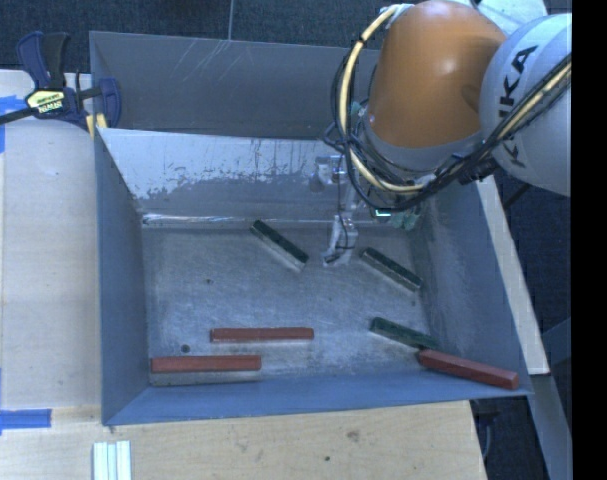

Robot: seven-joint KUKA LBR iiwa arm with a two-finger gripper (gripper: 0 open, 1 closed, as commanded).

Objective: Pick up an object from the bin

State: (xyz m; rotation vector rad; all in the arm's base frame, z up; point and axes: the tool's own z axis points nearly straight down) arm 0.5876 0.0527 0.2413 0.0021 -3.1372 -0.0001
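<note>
At the bin's (118,268) front left, two reddish-brown sticks lie flat and nearly parallel. One is against the front wall (205,364) and the other is just behind it (261,335). Further right, near the back wall, a dark green stick (280,243) lies at a slant. The jaws hang low over the bare floor just to its right, and I cannot tell whether they are released or clenched. Nothing shows between them. Just right of them lies a second green stick (390,268), so the thing to pick is most likely one of these two neighbours. At the front right, a third green stick (403,333) almost meets a red stick (468,369) in the corner.

To do this step well, I judge the jaws should centre over the middle of one green stick, turn to span its narrow width, and go down to the floor before closing.
</note>
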